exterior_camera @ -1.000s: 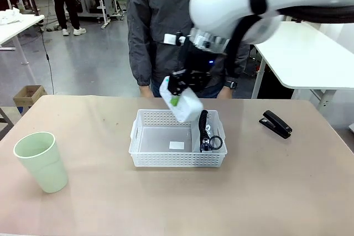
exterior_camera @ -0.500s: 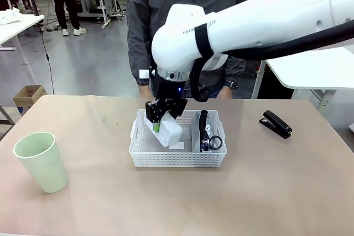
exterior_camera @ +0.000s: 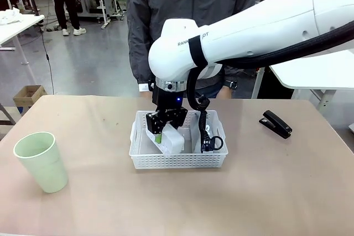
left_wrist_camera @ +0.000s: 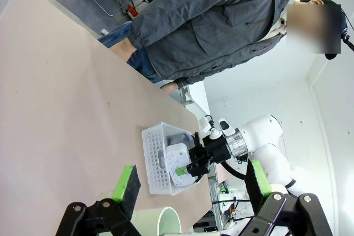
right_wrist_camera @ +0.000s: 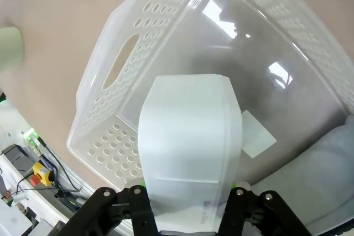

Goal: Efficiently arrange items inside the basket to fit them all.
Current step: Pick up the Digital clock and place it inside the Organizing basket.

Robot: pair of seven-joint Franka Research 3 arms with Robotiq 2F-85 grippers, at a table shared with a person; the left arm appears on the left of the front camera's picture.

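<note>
The white basket [exterior_camera: 142, 160] sits mid-table. My right gripper [exterior_camera: 160, 132] is shut on the white rounded device [exterior_camera: 171, 140], holding it tilted inside the basket's left half; the right wrist view shows the device [right_wrist_camera: 191, 142] just above the basket floor [right_wrist_camera: 243, 70]. The grey pouch with its black strap [exterior_camera: 206, 132] stands on edge along the basket's right side. A pale green cup [exterior_camera: 41, 161] stands at the table's left. The black stapler [exterior_camera: 275, 123] lies at the right. My left gripper [left_wrist_camera: 188, 183] is open, away from the basket [left_wrist_camera: 157, 161].
A person in a grey jacket [exterior_camera: 191, 20] stands at the far table edge behind the basket. A small white label [right_wrist_camera: 258, 132] lies on the basket floor. Another white table [exterior_camera: 310, 59] stands at the back right.
My right arm has swung left and down, carrying the white device from above the basket's back rim into the basket's left half.
</note>
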